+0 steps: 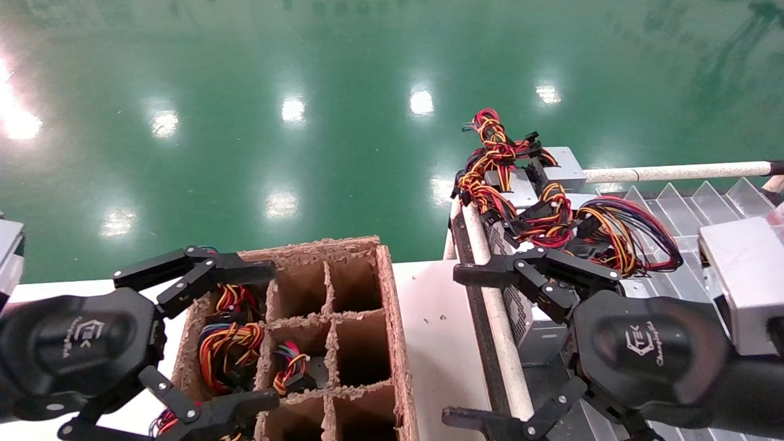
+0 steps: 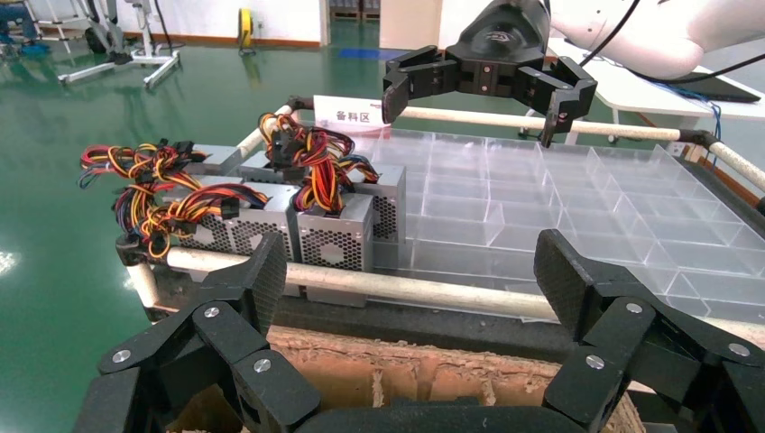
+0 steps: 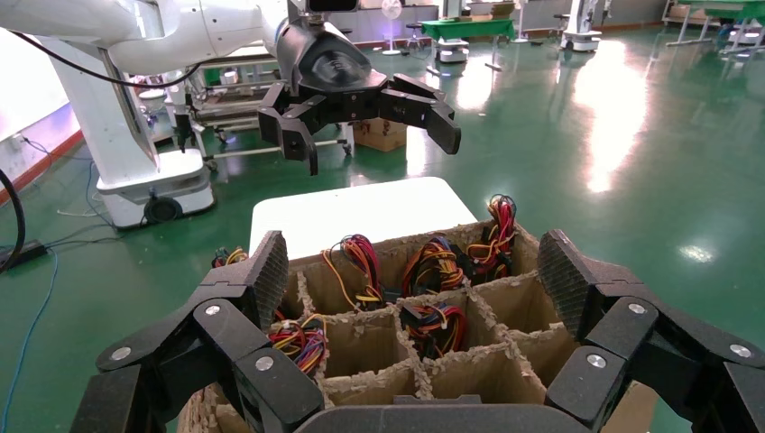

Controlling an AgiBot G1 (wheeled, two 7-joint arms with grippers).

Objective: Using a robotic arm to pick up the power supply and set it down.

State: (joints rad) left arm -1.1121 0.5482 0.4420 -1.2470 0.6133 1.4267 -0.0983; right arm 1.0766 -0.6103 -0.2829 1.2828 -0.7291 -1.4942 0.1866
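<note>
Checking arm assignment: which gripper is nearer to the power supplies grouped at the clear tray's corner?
Right. The right gripper hangs open just in front of the power supplies; the left gripper is open over the cardboard crate, farther off.

Silver-grey power supplies [image 2: 334, 236] with honeycomb vents trail red, yellow, orange and black wires [image 1: 539, 208] just beyond the black right gripper [image 1: 465, 346]; brown cardboard crate [image 1: 367, 343] beside it.

Tangled wires [image 1: 539, 202] crowd the power supplies [image 2: 336, 236], while several box cells [image 1: 361, 352] gape open.
</note>
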